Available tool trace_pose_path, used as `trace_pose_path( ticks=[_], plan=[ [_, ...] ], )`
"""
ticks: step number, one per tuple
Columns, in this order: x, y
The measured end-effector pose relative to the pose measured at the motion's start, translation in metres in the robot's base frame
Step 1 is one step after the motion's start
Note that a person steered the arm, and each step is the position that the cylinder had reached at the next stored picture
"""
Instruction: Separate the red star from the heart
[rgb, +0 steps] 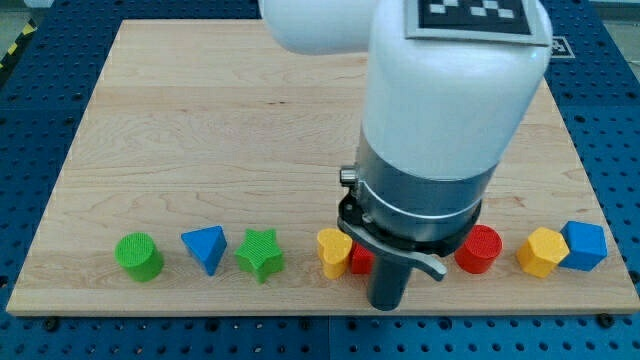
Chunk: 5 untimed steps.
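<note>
The yellow heart (333, 251) lies near the view's bottom edge, just right of centre-left. The red star (360, 260) touches the heart's right side and is mostly hidden behind the arm. The arm's white and grey body (440, 130) fills the upper right of the view. Its dark lower end (388, 290) comes down right next to the red star, at its right and slightly below. My tip's very end is in view, but its contact with the star cannot be told.
Along the bottom of the wooden board (200, 120) lie a green cylinder (139, 256), a blue triangle (205, 247), a green star (260, 253), a red cylinder (480, 248), a yellow hexagon (542, 251) and a blue cube (584, 245).
</note>
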<state>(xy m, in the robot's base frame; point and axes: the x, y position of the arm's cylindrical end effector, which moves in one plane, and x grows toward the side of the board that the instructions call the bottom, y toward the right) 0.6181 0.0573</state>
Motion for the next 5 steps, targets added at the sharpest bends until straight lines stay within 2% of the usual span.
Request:
trace_pose_path(
  ticks=[3,5],
  plan=[
    [-0.010,0.008],
    [-0.044,-0.033]
  ],
)
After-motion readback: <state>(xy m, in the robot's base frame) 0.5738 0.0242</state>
